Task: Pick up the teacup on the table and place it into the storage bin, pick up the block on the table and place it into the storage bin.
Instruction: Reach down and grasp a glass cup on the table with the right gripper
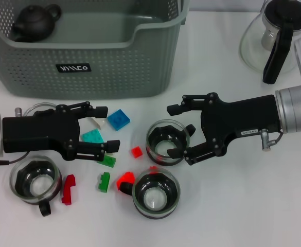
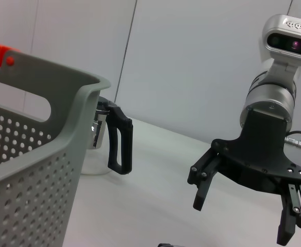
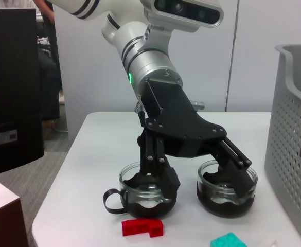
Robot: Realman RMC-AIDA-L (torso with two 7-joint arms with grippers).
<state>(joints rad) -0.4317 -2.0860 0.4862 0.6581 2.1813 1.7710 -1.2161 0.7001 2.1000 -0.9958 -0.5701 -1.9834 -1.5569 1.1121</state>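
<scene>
On the white table [image 1: 243,216], between the two arms, a round glass teacup with a dark liner [image 1: 167,142] is found, overhung by the spread-open fingers of the right gripper [image 1: 175,131], which is reached in from the right and is the nearer arm. A teal plastic block [image 1: 93,136] is bracketed by the open fingers of the left gripper [image 1: 105,128]. Behind both, the large grey-green perforated storage bin [image 1: 104,67] is set, with a dark clay teapot [image 1: 35,21] held inside. Two more glass teacups [image 1: 156,194] and scattered red and green blocks [image 1: 105,181] are listed nearer the robot.
</scene>
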